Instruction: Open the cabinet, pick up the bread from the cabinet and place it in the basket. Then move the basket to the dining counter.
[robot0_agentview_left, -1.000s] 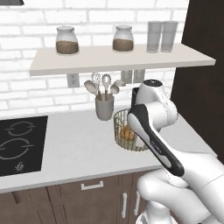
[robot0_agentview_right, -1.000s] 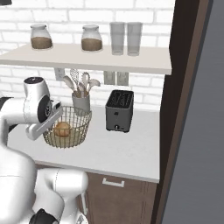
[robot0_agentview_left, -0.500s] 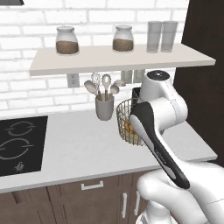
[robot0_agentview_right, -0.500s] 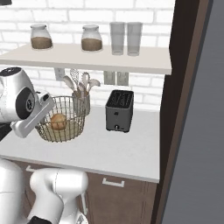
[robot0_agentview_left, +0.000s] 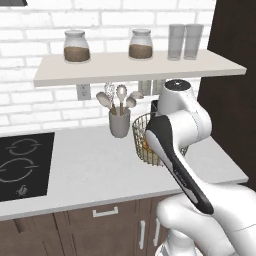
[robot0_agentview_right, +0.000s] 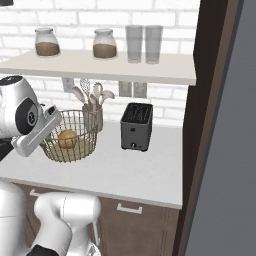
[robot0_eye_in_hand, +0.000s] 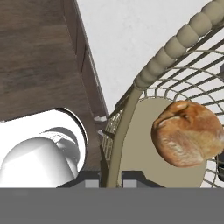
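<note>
The basket (robot0_agentview_right: 80, 131) hangs low over the white worktop, and the bread (robot0_agentview_right: 67, 139) lies inside it. In the hand view my gripper (robot0_eye_in_hand: 111, 176) is shut on the basket's thick woven rim (robot0_eye_in_hand: 175, 47), with the bread (robot0_eye_in_hand: 187, 133) resting on the tan base. From the left base view my forearm covers most of the basket (robot0_agentview_left: 141, 136). Behind and above it runs the cabinet shelf (robot0_agentview_left: 140, 67), which also shows from the right (robot0_agentview_right: 100, 66). The dining counter is out of view.
A grey utensil cup (robot0_agentview_left: 120, 124) stands just behind the basket, and a black toaster (robot0_agentview_right: 136, 127) sits to its right. Two jars and two glasses stand on the shelf. A black cooktop (robot0_agentview_left: 22, 165) lies at the left. A dark tall panel (robot0_agentview_right: 210, 125) bounds the worktop's right end.
My arm has swung and risen a little, carrying the basket with the bread slightly up and away from the wall. The gripper has stayed shut on the rim.
</note>
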